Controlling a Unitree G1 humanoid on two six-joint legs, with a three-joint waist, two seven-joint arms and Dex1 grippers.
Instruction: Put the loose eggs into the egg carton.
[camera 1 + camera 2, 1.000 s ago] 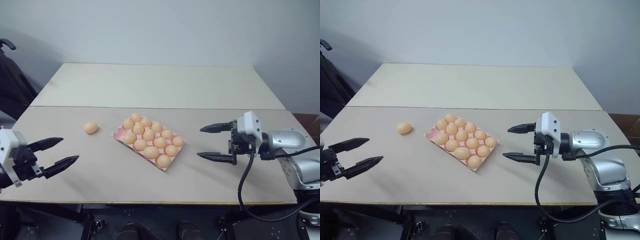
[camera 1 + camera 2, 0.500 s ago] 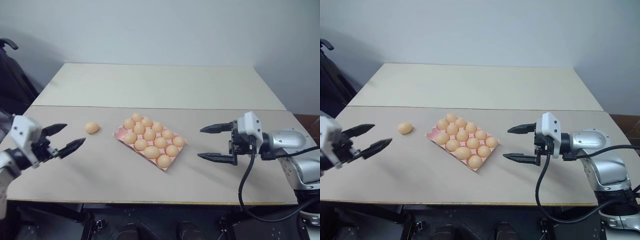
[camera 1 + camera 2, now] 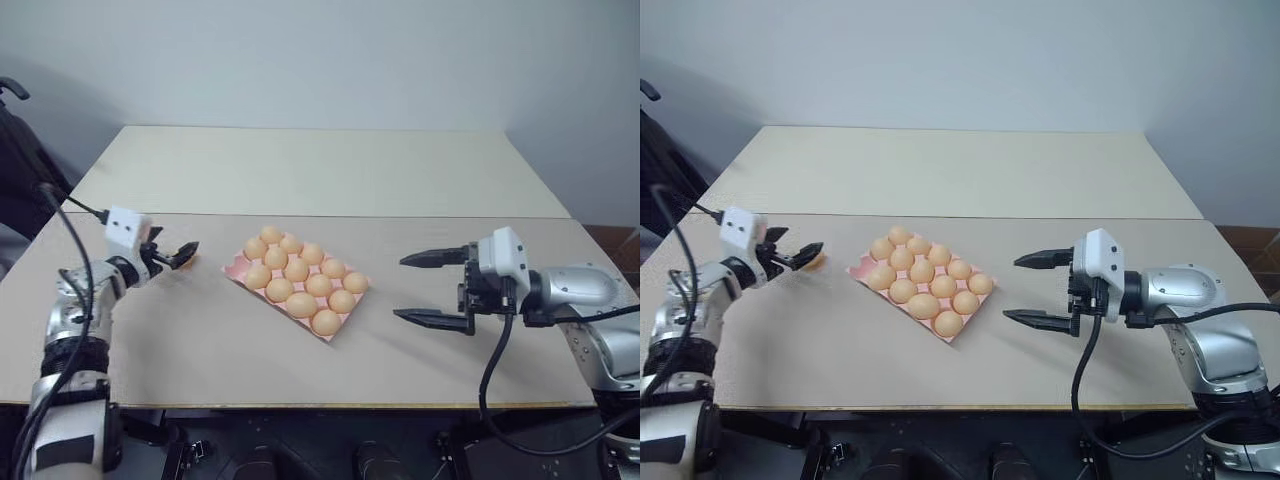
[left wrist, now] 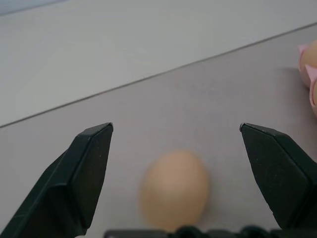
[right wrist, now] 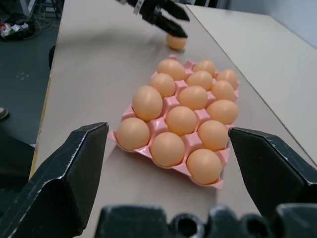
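Note:
One loose egg point(image 4: 174, 191), light orange-tan, lies on the table left of the egg carton point(image 3: 233, 267), a pink tray holding several like eggs. My left gripper point(image 3: 176, 246) is open, and its black fingers point(image 4: 89, 168) stand on either side of the egg without touching it. From the head views the fingertips partly hide the egg point(image 3: 816, 262). To the right of the carton my right gripper point(image 3: 400, 288) hangs open and empty above the table, pointing at the carton point(image 5: 219, 184). The right wrist view has the loose egg point(image 5: 176, 41) beyond the carton, under the left gripper point(image 5: 158, 12).
The beige table point(image 3: 200, 340) joins a paler second table point(image 3: 300, 165) along a seam behind the carton. A dark chair point(image 3: 20, 150) stands off the far left corner. A plain wall closes the back.
My left arm has reached forward from the near left edge to the loose egg, so its open fingers now straddle the egg. The right arm, carton and eggs have not moved.

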